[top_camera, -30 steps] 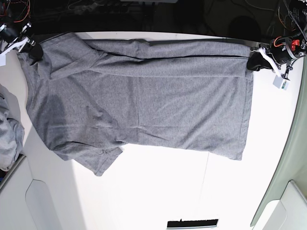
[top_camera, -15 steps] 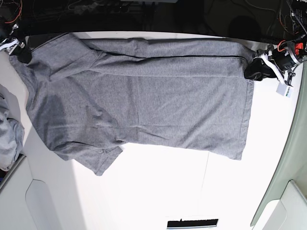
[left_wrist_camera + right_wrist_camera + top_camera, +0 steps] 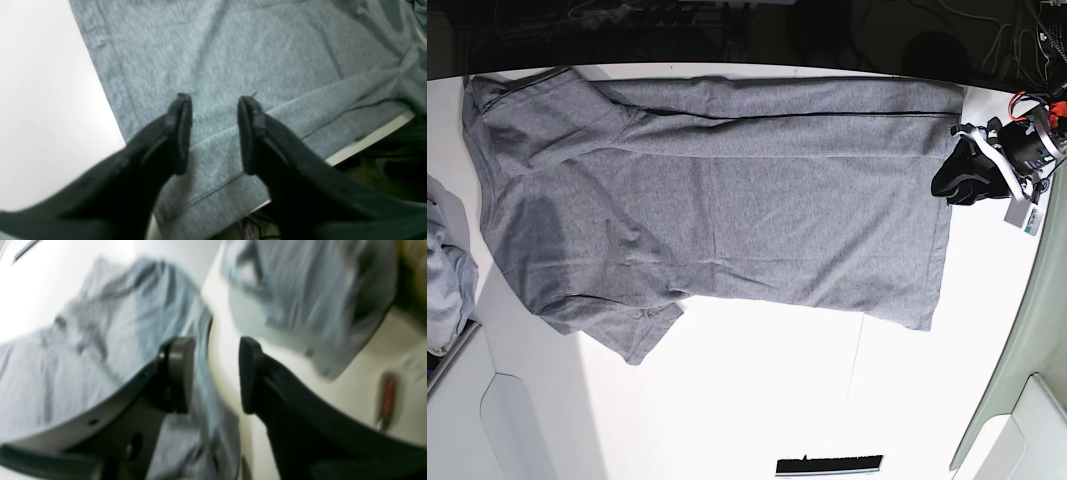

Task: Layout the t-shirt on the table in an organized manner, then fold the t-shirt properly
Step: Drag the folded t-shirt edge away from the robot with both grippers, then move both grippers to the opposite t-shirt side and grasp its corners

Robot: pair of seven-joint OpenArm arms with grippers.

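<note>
Under the left gripper (image 3: 213,133), jaws parted and holding nothing, lies the hemmed edge of the t-shirt (image 3: 717,210), spread flat along the table (image 3: 757,400) far edge. Right gripper (image 3: 213,376), blurred: jaws apart, empty. Pale cloth bundle (image 3: 442,280) beyond.

Your left gripper (image 3: 954,180) sits at the right edge of the base view, its black fingers (image 3: 180,133) spread apart with nothing between them. Your right gripper (image 3: 213,373) appears only in its own wrist view, lower centre, blurred, jaws likewise parted and empty.
</note>
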